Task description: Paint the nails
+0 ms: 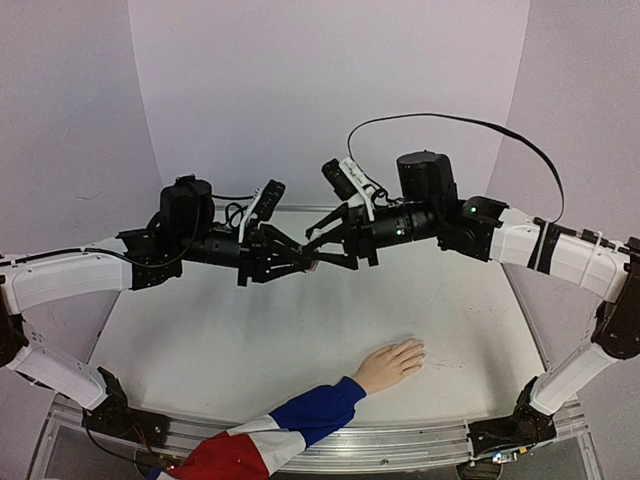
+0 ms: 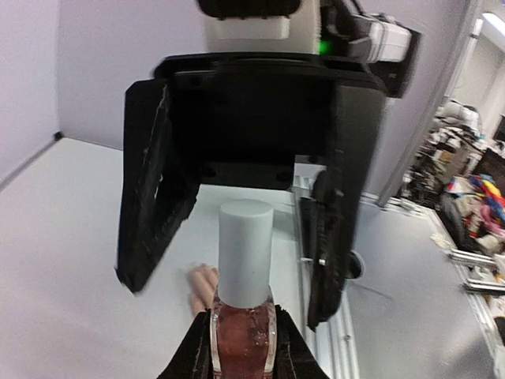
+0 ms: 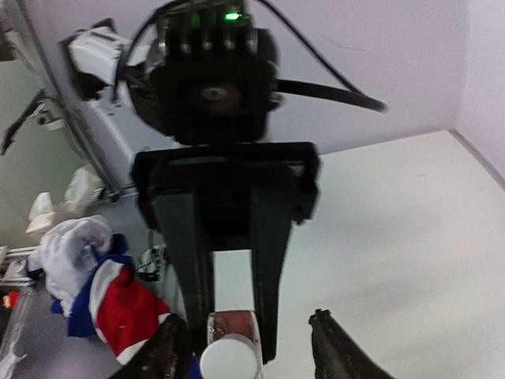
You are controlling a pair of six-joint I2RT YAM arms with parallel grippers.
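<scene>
Table (image 1: pixel 200 340) is white and carries only the fake hand. Both arms are raised and meet nose to nose in the air over the middle of it. Hand (image 1: pixel 392 364) lies flat by the table's near edge, right of centre. Its fingers point toward the right edge and the blue-white-red sleeve (image 1: pixel 300 420) trails off over the near edge. Left gripper (image 2: pixel 243 351) is clamped on the glass body of the polish bottle (image 2: pixel 243 335), holding it steady with the neck aimed at the other arm. Right gripper (image 3: pixel 245 347) is partly open. Its jaws straddle the white cap (image 2: pixel 245 253) with a gap on both sides, so it grips nothing yet. My read is that this is the uncapping step and no painting has started. The nails (image 1: pixel 418 350) are at the fingertips, well below and apart from both grippers, and too small here to tell whether they are painted. Handling is a guess: the hand looks light and unfixed, so it probably slides if pushed. Don't grab the nails, just touch them lightly with the brush from above. The bottle is small, smooth glass, so slippery and breakable; keep the hold on its flat sides. Take the cap by its round sides, squarely, then twist. If the jaws sit off-centre, the cap could slip or the bottle could cock in the left grip.
</scene>
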